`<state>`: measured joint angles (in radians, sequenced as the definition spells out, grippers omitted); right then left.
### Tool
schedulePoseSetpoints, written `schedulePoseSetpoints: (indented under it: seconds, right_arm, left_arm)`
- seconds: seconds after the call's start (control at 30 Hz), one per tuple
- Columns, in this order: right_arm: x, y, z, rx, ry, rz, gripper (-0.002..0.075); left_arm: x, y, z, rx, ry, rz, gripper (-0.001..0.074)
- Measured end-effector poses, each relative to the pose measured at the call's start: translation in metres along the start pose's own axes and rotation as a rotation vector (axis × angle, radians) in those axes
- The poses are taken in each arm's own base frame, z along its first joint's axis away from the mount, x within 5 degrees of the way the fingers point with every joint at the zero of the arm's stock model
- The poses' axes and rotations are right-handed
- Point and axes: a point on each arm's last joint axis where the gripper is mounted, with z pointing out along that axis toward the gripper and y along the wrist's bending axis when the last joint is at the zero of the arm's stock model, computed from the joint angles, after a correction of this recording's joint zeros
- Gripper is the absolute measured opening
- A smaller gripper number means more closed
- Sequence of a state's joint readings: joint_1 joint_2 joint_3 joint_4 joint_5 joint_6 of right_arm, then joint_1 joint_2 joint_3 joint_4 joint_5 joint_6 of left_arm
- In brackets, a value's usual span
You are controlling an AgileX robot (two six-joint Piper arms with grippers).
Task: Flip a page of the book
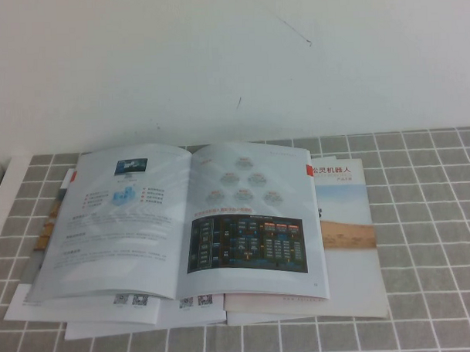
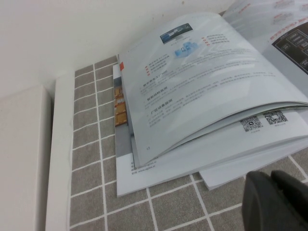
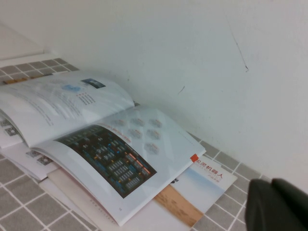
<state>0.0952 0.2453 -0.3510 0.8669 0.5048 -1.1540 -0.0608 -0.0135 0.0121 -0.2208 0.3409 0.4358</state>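
Your grey-tiled surface (image 1: 422,239) meets a white wall, and the thin glossy magazine (image 1: 221,223) lies open on a brochure with a red title (image 1: 344,218) and white sheets with QR codes (image 2: 262,120). Your left pincer (image 2: 276,202) and right pincer (image 3: 279,207) hang clenched, empty, well away from it.

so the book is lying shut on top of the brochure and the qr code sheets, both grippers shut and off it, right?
Not quite: the book lies open, not shut, as the high view shows. The rest holds: it rests on the brochure and the QR code sheets, with the left gripper and right gripper shut and clear of it.
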Motion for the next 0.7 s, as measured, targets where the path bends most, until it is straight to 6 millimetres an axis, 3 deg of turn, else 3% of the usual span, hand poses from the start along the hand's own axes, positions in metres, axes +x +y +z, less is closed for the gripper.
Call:
schedulePoseSetpoints:
  seconds: [0.7]
  right_arm:
    - [0.0001,0.0001,0.0000,-0.001,0.001,0.000,-0.0003]
  left_arm:
    - [0.0001,0.0002,0.0000,-0.003,0.001,0.007,-0.0002]
